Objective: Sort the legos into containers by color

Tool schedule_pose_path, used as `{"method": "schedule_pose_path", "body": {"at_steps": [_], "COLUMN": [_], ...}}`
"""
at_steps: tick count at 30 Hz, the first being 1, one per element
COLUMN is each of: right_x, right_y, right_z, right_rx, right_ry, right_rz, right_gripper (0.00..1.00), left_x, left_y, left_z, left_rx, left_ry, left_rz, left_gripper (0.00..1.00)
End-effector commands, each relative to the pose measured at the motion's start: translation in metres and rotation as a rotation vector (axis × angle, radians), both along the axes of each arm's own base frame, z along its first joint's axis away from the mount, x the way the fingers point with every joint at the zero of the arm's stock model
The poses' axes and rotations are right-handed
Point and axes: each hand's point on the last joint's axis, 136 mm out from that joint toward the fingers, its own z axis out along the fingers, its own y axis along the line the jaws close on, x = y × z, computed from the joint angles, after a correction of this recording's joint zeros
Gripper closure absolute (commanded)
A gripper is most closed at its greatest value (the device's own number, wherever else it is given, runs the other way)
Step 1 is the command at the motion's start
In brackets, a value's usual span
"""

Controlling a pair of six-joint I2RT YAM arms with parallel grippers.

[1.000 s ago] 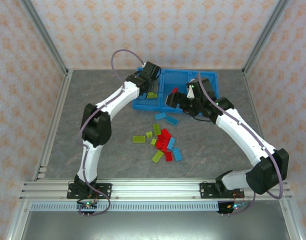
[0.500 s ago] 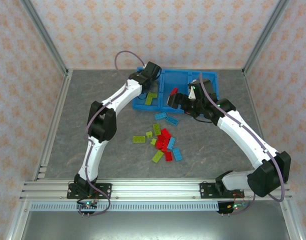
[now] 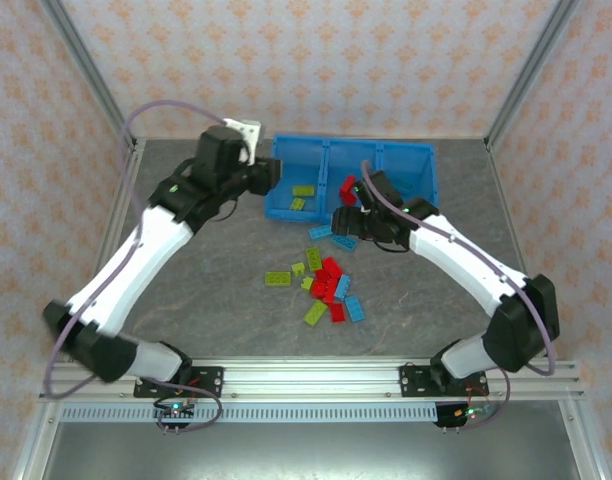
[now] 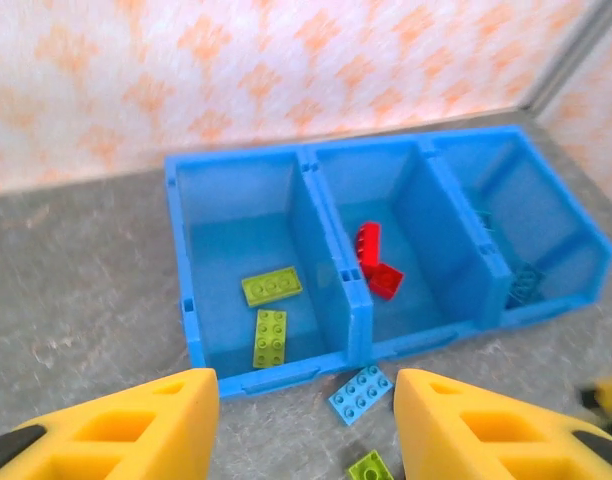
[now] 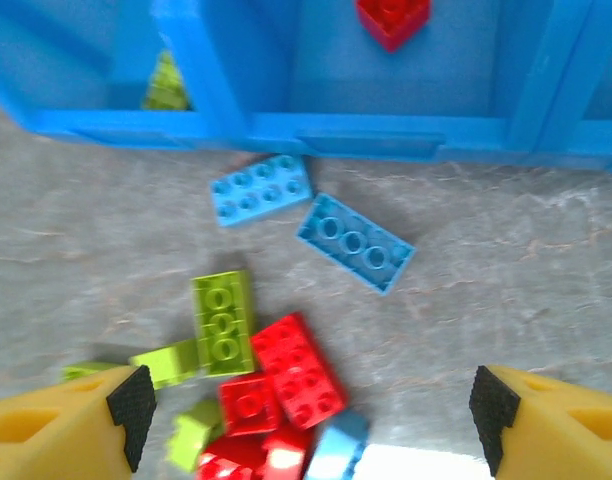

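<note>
Now, left fingers (image 4: 116, 430) and right fingers (image 5: 66, 425) both gape empty; best drop right squarely astride the angled light blue brick (image 5: 355, 243).

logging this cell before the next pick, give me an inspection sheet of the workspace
surface: grey stone-pattern tabletop, no spills seen
job's things: bright blue three-compartment plastic bin holds two yellow-green studded bricks left, red bricks middle, blue bricks right; mixed loose bricks on the table in front
clutter: nothing seen
grippers: left pincer open, empty; right pincer open, empty, above loose bricks
cables: purple-grey cables loop along both arms
surroundings: peach patterned walls, aluminium frame posts
</note>
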Motion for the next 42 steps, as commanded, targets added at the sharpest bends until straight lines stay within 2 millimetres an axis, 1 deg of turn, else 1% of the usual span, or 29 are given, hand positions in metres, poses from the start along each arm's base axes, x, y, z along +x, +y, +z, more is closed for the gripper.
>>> {"method": "schedule_pose_path", "body": {"at_steps": [1, 4, 5, 8, 9, 12, 14, 16, 18, 23, 25, 28, 33, 35, 38, 40, 42], "right_x": [0.002, 0.008, 0.012, 0.022, 0.024, 0.029, 0.031, 0.035, 0.036, 0.035, 0.032, 0.028, 0.022, 0.019, 0.014, 0.011, 0.006], "right_y": [-0.009, -0.004, -0.003, 0.000, 0.000, 0.006, 0.009, 0.012, 0.016, 0.018, 0.019, 0.019, 0.018, 0.017, 0.016, 0.016, 0.017], "right_z": [-0.029, -0.054, -0.060, -0.076, -0.080, -0.092, -0.101, -0.107, -0.113, -0.131, -0.136, -0.135, -0.126, -0.121, -0.109, -0.093, -0.073], "right_rx": [-0.211, -0.293, -0.320, -0.377, -0.390, -0.408, -0.419, -0.420, -0.414, -0.415, -0.412, -0.390, -0.342, -0.327, -0.293, -0.258, -0.202], "right_ry": [0.004, 0.040, 0.047, 0.056, 0.064, 0.084, 0.095, 0.104, 0.115, 0.152, 0.169, 0.174, 0.150, 0.143, 0.117, 0.085, 0.033], "right_rz": [0.109, 0.199, 0.217, 0.268, 0.278, 0.319, 0.347, 0.355, 0.362, 0.374, 0.376, 0.365, 0.331, 0.320, 0.300, 0.286, 0.284], "right_gripper": [0.15, 0.16, 0.17, 0.19, 0.19, 0.19, 0.19, 0.19, 0.20, 0.27, 0.34, 0.48, 0.64, 0.68, 0.72, 0.74, 0.74], "left_x": [-0.032, -0.064, -0.074, -0.099, -0.104, -0.105, -0.105, -0.105, -0.106, -0.106, -0.108, -0.109, -0.108, -0.108, -0.108, -0.107, -0.107], "left_y": [-0.003, 0.000, 0.000, 0.001, 0.002, 0.009, 0.007, 0.002, -0.002, -0.003, -0.003, -0.002, -0.003, -0.003, -0.003, -0.003, -0.003], "left_z": [-0.028, -0.049, -0.059, -0.090, -0.099, -0.126, -0.140, -0.145, -0.146, -0.152, -0.154, -0.154, -0.152, -0.153, -0.153, -0.153, -0.152], "left_rx": [0.188, 0.301, 0.330, 0.420, 0.443, 0.468, 0.462, 0.446, 0.433, 0.429, 0.420, 0.414, 0.409, 0.406, 0.406, 0.404, 0.398], "left_ry": [-0.035, -0.122, -0.154, -0.199, -0.197, -0.165, -0.166, -0.174, -0.170, -0.151, -0.151, -0.161, -0.171, -0.170, -0.168, -0.170, -0.175], "left_rz": [-0.213, -0.364, -0.413, -0.542, -0.568, -0.553, -0.558, -0.576, -0.600, -0.609, -0.607, -0.600, -0.594, -0.596, -0.595, -0.592, -0.588], "left_gripper": [0.50, 0.50, 0.50, 0.42, 0.40, 0.32, 0.24, 0.17, 0.14, 0.11, 0.11, 0.10, 0.10, 0.09, 0.09, 0.09, 0.09]}}
